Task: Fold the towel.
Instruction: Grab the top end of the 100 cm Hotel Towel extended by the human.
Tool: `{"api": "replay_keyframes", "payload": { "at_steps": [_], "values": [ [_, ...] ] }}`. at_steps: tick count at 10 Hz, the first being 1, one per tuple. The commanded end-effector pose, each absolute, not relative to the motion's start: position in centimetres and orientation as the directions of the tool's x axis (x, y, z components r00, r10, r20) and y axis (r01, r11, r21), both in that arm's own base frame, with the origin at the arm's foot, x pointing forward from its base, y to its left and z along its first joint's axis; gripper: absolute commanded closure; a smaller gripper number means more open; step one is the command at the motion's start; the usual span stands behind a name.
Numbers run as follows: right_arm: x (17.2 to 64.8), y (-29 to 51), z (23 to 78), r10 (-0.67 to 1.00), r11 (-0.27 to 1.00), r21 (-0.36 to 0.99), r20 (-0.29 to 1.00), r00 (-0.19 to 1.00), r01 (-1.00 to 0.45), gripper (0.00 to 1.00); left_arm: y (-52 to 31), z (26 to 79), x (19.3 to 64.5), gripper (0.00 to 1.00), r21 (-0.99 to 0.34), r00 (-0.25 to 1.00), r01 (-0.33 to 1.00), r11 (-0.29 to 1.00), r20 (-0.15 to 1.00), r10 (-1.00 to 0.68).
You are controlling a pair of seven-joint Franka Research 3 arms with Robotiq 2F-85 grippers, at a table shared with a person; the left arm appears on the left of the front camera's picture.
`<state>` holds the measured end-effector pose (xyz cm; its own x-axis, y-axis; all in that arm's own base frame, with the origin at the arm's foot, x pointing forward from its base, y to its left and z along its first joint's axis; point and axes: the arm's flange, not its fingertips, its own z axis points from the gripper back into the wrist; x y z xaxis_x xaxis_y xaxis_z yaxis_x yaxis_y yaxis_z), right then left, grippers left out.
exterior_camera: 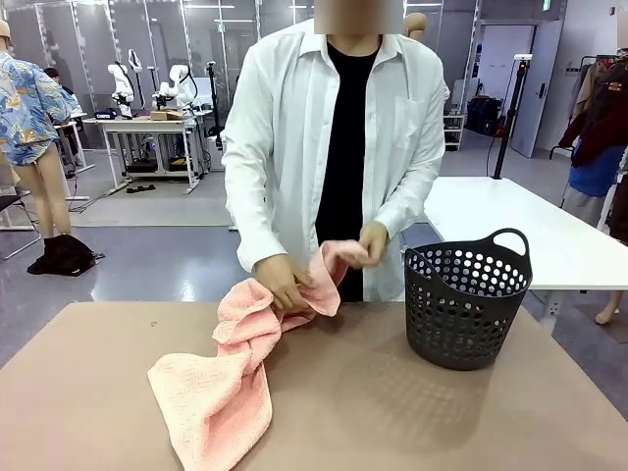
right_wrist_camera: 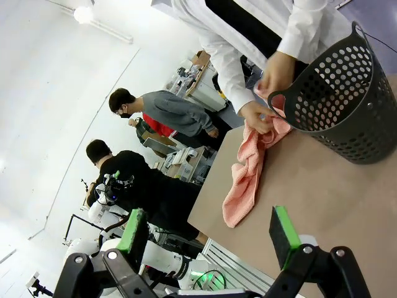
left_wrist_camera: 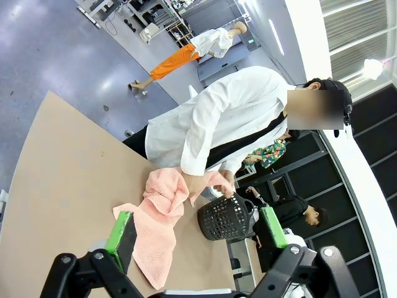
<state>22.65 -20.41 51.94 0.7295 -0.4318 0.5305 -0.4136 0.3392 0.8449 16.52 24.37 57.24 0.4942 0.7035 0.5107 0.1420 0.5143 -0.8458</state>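
Basket (exterior_camera: 467, 312) upright, right side of table (exterior_camera: 412, 422). Towel (exterior_camera: 221, 388) bunched left of it, far end gripped in person's hands (exterior_camera: 285, 283), near end lying flat. Left gripper (left_wrist_camera: 195, 226) and right gripper (right_wrist_camera: 208, 226) both released, holding nothing.

Bright, even indoor light from overhead. Soft, faint shadows beside the towel (exterior_camera: 211, 397) and basket (exterior_camera: 467, 304) on the surface (exterior_camera: 392, 412). Blown-out glare at a ceiling lamp (right_wrist_camera: 84, 13); strong wide-angle bending in both wrist views.

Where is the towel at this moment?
In the front view, the towel lies bunched on the left half of the table. Its far end is lifted in the person's hands, left of the basket.
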Motion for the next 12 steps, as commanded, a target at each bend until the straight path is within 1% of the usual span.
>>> {"api": "replay_keyframes", "payload": {
  "at_steps": [1, 12],
  "values": [
    [22.79, -20.6, 52.11, -0.429, 0.344, 0.834, 0.549, 0.717, -0.432, 0.0, 24.33, 57.33, 16.75, 0.0, -0.843, 0.494, 0.155, 0.515, 0.518, 0.699],
    [22.79, -20.6, 52.11, -0.429, 0.344, 0.834, 0.549, 0.717, -0.432, 0.0, 24.33, 57.33, 16.75, 0.0, -0.843, 0.494, 0.155, 0.515, 0.518, 0.699]
  ]
}}
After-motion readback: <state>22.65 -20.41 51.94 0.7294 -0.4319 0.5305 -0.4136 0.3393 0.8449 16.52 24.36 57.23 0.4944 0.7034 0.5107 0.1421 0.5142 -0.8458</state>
